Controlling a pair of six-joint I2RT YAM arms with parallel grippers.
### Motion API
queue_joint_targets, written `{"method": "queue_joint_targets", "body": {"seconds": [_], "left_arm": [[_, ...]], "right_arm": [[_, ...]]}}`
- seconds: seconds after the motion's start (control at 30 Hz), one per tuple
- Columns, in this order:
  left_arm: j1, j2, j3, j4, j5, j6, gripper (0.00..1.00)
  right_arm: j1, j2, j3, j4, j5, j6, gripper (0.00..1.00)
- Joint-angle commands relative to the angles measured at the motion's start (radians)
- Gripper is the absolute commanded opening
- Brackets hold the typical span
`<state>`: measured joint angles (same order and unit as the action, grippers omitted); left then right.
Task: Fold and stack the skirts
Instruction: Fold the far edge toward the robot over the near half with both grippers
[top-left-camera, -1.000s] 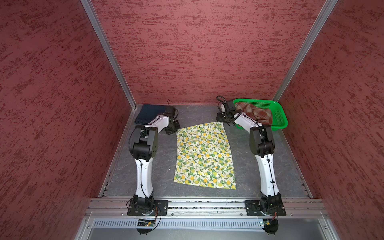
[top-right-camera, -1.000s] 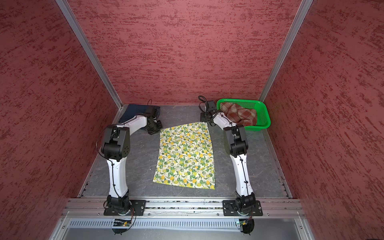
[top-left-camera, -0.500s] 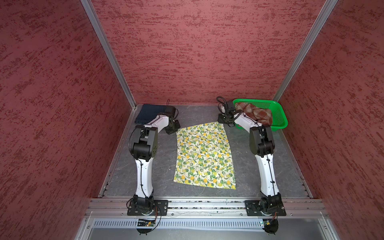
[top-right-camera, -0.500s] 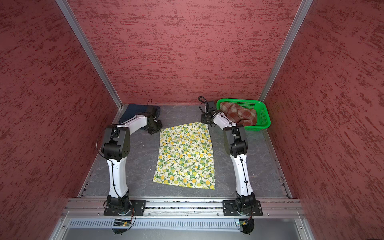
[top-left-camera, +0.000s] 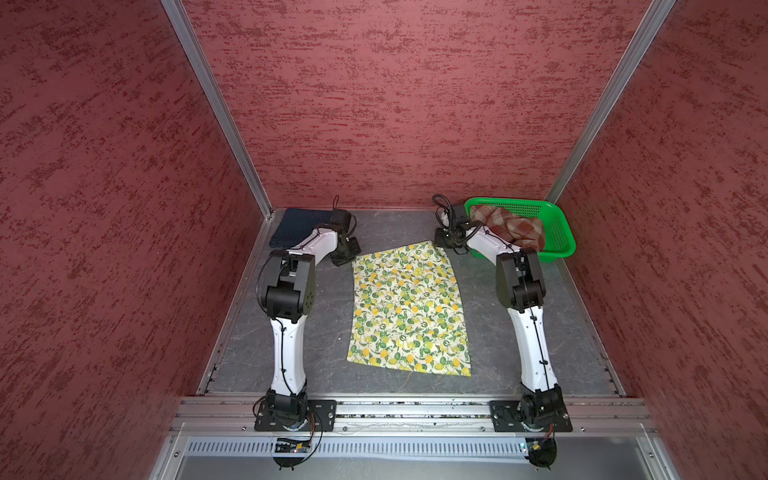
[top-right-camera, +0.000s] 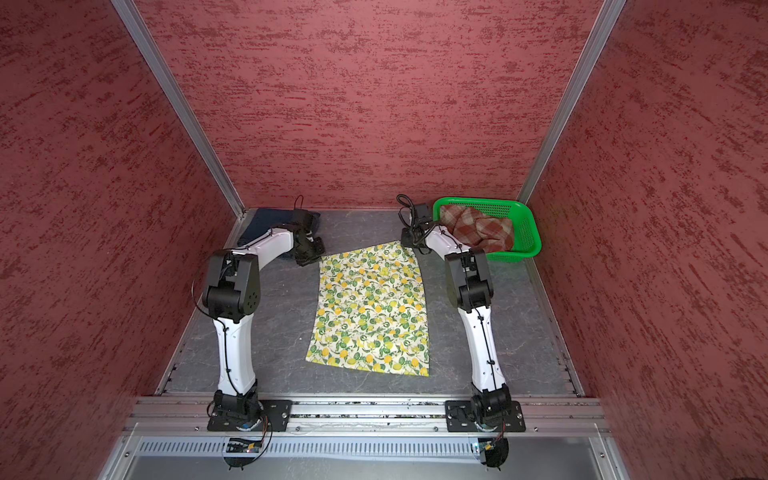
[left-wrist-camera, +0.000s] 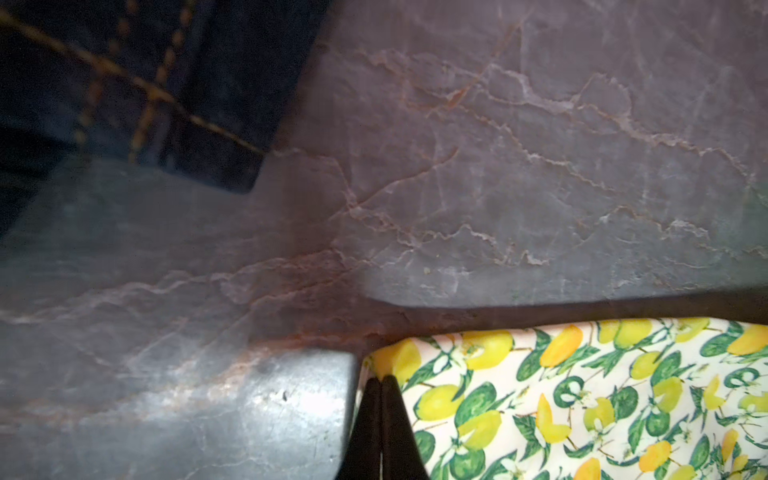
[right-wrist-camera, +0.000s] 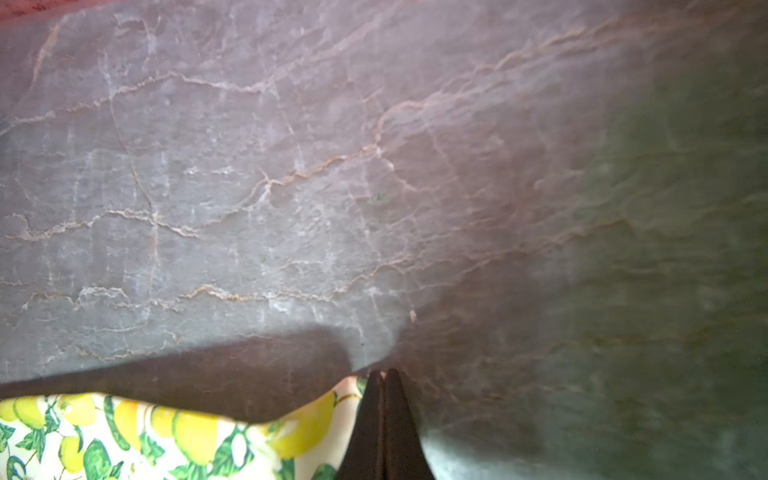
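**Item 1: lemon-print skirt** (top-left-camera: 409, 309) (top-right-camera: 370, 309). Cream cloth with yellow lemons and green leaves, spread flat in the middle of the grey marbled table (top-left-camera: 324, 332), between the two arms. It is narrower at the far edge and wider at the near edge.

**Item 2: denim skirt** (top-left-camera: 297, 224) (top-right-camera: 266, 222). Dark navy with tan stitching, folded into a flat block in the far left corner, partly hidden behind the left arm.

**Item 3: plaid skirt** (top-left-camera: 511, 226) (top-right-camera: 478, 228). Rust-red and cream, lying bunched inside the green perforated basket (top-left-camera: 561, 232) at the far right.

**Item 4: left gripper** (top-left-camera: 347, 255) (left-wrist-camera: 381, 380). Down at the far left corner of the lemon-print skirt, its fingers pressed together on that corner.

**Item 5: right gripper** (top-left-camera: 446, 241) (right-wrist-camera: 384, 374). Down at the far right corner of the same skirt, its fingers pinched together on the cloth tip. The edge there is raised slightly, with a shadow beneath it.
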<state>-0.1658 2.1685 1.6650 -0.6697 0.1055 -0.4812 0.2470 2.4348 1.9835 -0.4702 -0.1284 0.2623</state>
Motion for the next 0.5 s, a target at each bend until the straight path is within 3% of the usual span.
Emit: {"method": "queue_joint_targets", "body": {"seconds": [0.0, 0.47], "left_arm": [[0.019, -0.008, 0.036, 0.001, 0.004, 0.0, 0.0], [0.051, -0.054, 0.12, 0.013, 0.064, -0.004, 0.0]], "right_arm": [[-0.002, -0.075, 0.013, 0.07, 0.042, 0.008, 0.0], [-0.003, -0.137, 0.086, 0.175, 0.022, 0.013, 0.0]]}}
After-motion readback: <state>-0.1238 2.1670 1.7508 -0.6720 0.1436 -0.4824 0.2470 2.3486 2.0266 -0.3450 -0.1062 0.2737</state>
